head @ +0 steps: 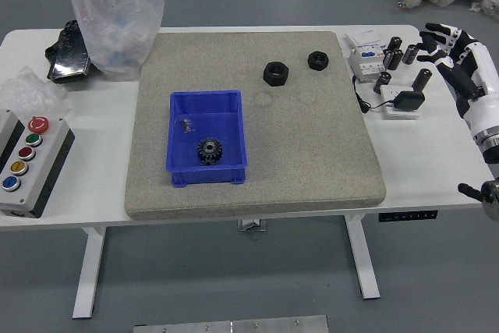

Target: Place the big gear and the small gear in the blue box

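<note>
The robot's right hand (466,76) is held over the table's right side, fingers spread and gripping nothing, beside the upright black cylinders (421,79). A dark gear (210,151) lies in the blue box (176,146), close to the near wall; whether the second gear sits against it cannot be told at this size. The likeliest mistake from here is one of judgement: taking the job as done on the strength of that dark cluster when one gear may be missing. The opposite error is possible too, since the larger nut (275,74) and the smaller nut (317,60) on the mat (312,154) are dark and round enough to be fetched as gears. If the job is done, the hand need only draw clear. A low sweep inward could topple the cylinders or hook the cable (363,104) and drag the adapter (408,100) with it. Any needless reach into the box might catch its thin wall and shift it, gear and all.
</note>
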